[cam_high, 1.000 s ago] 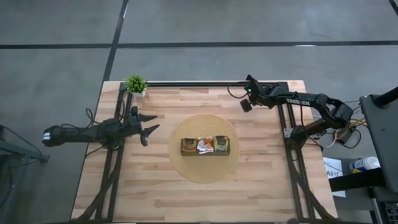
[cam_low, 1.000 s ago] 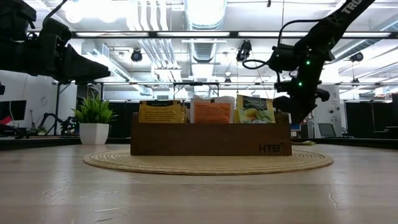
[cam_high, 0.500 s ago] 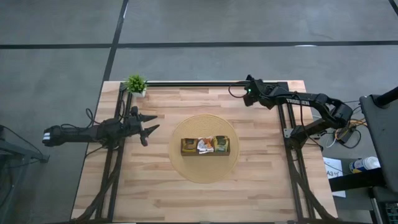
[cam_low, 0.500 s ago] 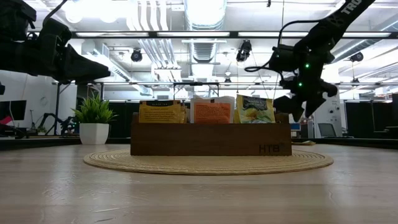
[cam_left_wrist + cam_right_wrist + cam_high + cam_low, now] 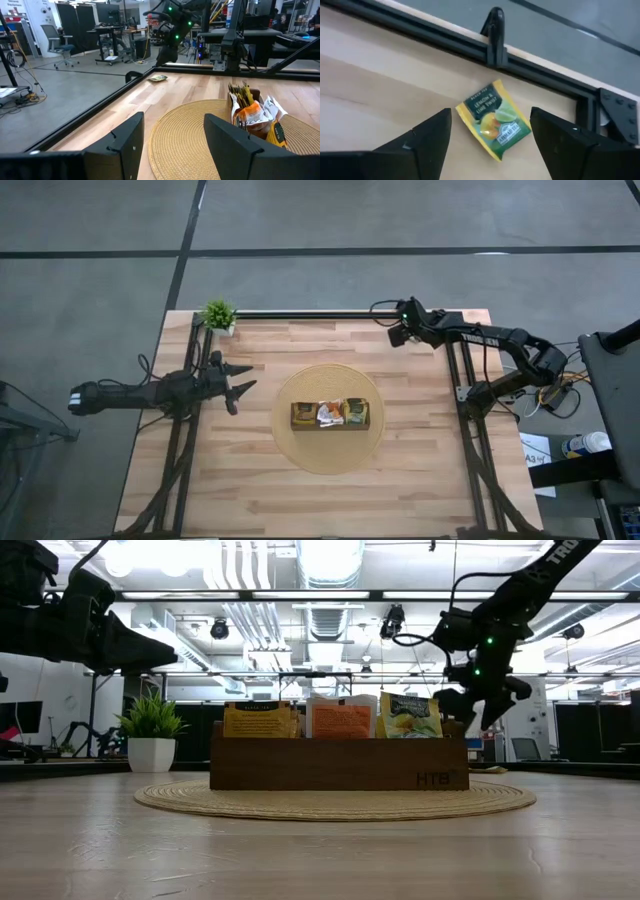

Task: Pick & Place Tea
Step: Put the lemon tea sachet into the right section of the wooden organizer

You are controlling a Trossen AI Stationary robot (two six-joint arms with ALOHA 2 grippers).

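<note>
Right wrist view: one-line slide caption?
Open right gripper above a green-and-yellow tea sachet lying flat on the table.

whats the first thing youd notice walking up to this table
The brown tray on the round woven mat at mid-table, packed with upright tea sachets. Then one green-and-yellow sachet lying flat alone by the far edge rail, with the right gripper open above it.

One desk [image 5: 250, 490] carries one round mat [image 5: 285, 435] and on it one wooden tray [image 5: 338, 768] with three compartments of sachets: one yellow-orange bunch [image 5: 258, 720], one orange-and-white bunch [image 5: 342, 718] and one green-and-yellow bunch [image 5: 409, 715]. One lone green-and-yellow sachet [image 5: 493, 119] lies flat on the desk. One potted plant [image 5: 218, 316] stands at a corner. Two arms, each with one tool: left [image 5: 240, 380], right [image 5: 490, 137].
</note>
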